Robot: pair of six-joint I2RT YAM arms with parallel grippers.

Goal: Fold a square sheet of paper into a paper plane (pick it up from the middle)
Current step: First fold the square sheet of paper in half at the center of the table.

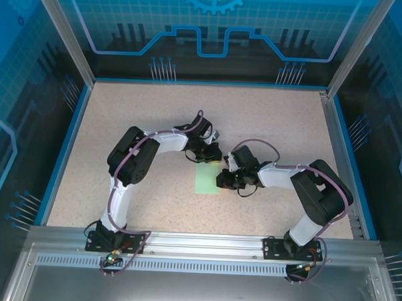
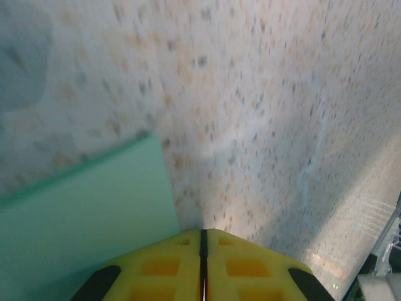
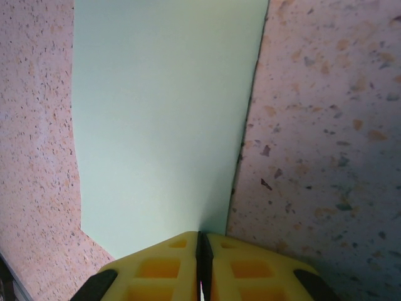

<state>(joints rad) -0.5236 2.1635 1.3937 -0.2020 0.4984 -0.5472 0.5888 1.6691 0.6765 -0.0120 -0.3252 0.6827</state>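
Left arm [image 1: 130,161]: rises from its base at the near edge, elbow raised and bent, forearm running right toward the middle of the table [image 1: 122,114]; wrist tipped down.
Right arm [image 1: 319,195]: mirrors it, elbow raised on the right, forearm running left toward the middle.
Meeting point: the two wrists come close together at the sheet of paper [image 1: 207,181], the left at its far end, the right at its right edge toward the near end.
Sheet of paper: pale green, in the middle of the table, seen from above as a rectangle longer than it is wide.
Left gripper [image 2: 202,254]: yellow fingers nearly closed, a narrow gap at the seam; the paper's corner lies just to their left, and I cannot tell whether any of it is pinched.
Right gripper [image 3: 200,251]: yellow fingers nearly closed, the paper's near edge running into the seam between them; that end looks raised, with a shadow along its right edge.
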